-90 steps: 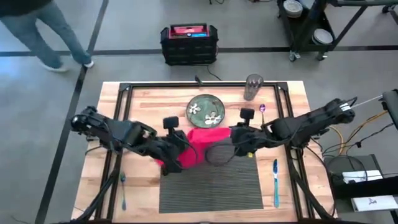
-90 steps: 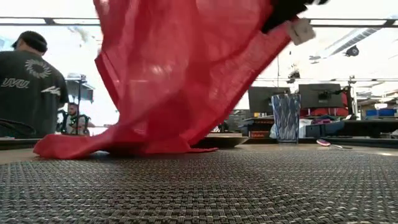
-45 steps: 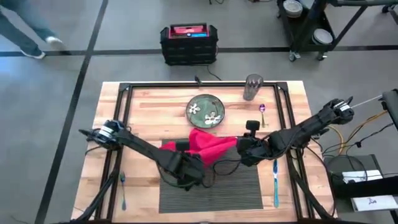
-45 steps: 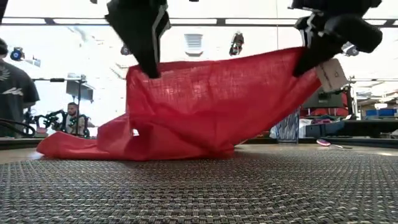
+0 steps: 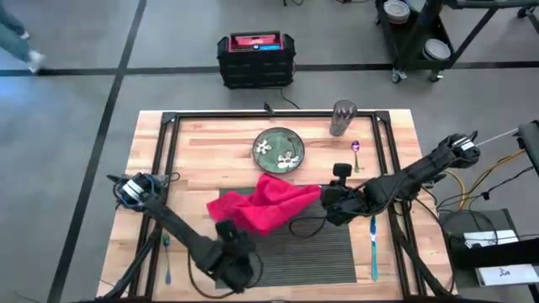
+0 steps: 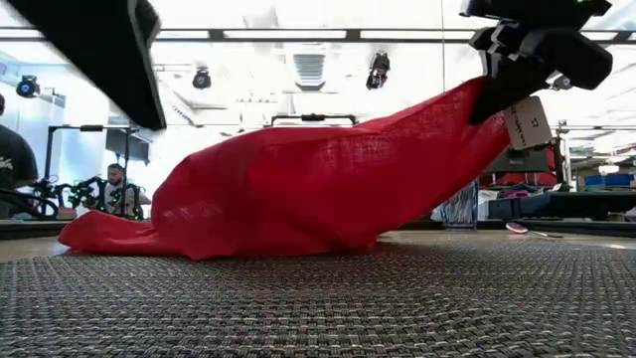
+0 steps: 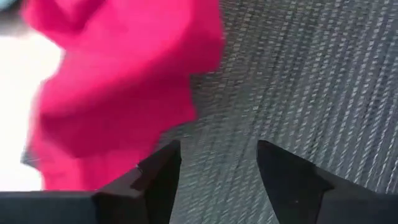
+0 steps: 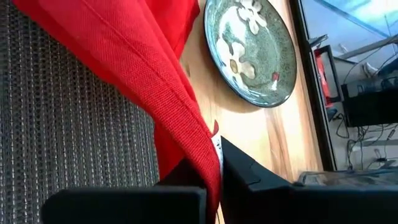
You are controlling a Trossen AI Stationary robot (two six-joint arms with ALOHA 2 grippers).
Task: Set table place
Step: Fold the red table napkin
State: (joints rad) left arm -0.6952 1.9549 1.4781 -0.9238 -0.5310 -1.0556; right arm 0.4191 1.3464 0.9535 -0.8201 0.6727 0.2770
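Above the placemat (image 5: pixel 290 248), right hand (image 5: pixel 322 199) pinching napkin (image 5: pixel 263 204) corner.

From straight above we've got the red napkin (image 5: pixel 263 207) bunched over the far-left part of the dark placemat (image 5: pixel 316 249), spilling onto the wooden tabletop (image 5: pixel 194 160). The right gripper (image 5: pixel 325 202) sits at the napkin's right corner. The left gripper (image 5: pixel 226 232) is by the napkin's near-left edge. Green floral plate (image 5: pixel 279 149) and a glass (image 5: pixel 343 118) sit farther back, blue utensil (image 5: pixel 373 247) on the right.

red napkin (image 7: pixel 118 81) blurred, placemat (image 5: pixel 320 248) partly hidden beneath it
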